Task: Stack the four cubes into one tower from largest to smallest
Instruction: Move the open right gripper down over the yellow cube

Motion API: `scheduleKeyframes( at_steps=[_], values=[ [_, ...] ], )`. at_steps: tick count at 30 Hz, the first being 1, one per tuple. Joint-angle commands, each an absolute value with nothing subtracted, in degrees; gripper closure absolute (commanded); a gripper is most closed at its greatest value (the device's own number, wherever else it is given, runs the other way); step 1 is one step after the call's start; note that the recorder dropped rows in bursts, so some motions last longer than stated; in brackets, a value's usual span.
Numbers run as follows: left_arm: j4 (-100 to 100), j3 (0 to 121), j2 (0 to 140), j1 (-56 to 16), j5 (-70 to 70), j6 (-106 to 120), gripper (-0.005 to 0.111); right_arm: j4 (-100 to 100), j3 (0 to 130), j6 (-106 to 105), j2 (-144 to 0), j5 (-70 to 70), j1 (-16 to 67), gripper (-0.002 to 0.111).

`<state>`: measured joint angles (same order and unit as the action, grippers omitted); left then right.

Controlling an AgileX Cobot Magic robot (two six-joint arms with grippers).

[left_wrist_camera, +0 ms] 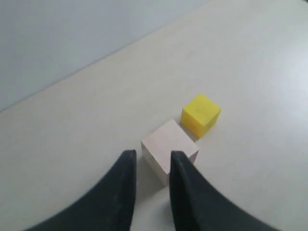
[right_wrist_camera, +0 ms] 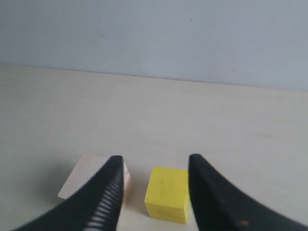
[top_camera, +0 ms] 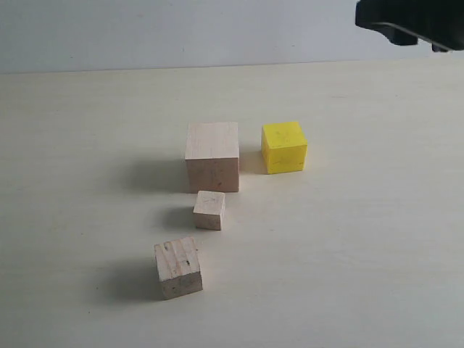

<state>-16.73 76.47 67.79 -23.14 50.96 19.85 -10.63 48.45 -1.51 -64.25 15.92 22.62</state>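
- Large pale cube (top_camera: 212, 156): stands alone on the table (top_camera: 377, 239) with nothing on top. I judge it the tower's base.
- Yellow cube (top_camera: 283, 147): just beside the large cube, not touching it, and likely the next to lift. It lies straight ahead of the right gripper (right_wrist_camera: 156, 159), centred between the wide-parted, empty fingers. That arm is the nearer. Its sides are equal, so it has no long axis.
- Medium striped cube (top_camera: 178, 267): nearest the camera, well apart from the yellow.
- Small cube (top_camera: 209, 210): between the medium and large cubes.
- Left gripper (left_wrist_camera: 153, 155): narrowly parted, empty, pointing at the large cube.
- Markings: no brand, label or writing.
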Motion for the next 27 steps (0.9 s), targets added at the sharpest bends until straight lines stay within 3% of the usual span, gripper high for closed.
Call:
scheduleKeyframes(
  at_steps=[1, 2, 5, 10, 23, 27],
  values=[
    [-15.5, 76.5, 63.0, -23.2, 51.8, 17.0, 0.081, -10.8, 53.2, -2.6, -71.0, 16.9, 22.7, 0.038],
    [-15.5, 76.5, 62.0, -23.2, 52.3, 16.2, 0.081, -12.1, 54.3, -2.5, -73.4, 18.4, 22.7, 0.031],
    [-15.5, 76.5, 59.6, -23.2, 54.3, 15.3, 0.081, -16.9, 57.3, -2.5, -78.7, 22.8, 22.7, 0.023],
    [-12.8, 76.4, 56.2, -23.2, 57.4, 14.8, 0.081, -18.4, 62.3, -5.2, -85.5, 32.3, 22.7, 0.023],
    [-10.8, 66.5, 53.9, -23.2, 65.2, 12.9, 0.08, -17.7, 70.0, -6.7, -99.5, 32.9, 22.7, 0.023],
    [-11.0, 66.2, 53.9, -23.2, 68.1, 9.5, 0.07, -17.0, 72.4, -7.6, -104.6, 32.3, 22.7, 0.023]
  ],
)
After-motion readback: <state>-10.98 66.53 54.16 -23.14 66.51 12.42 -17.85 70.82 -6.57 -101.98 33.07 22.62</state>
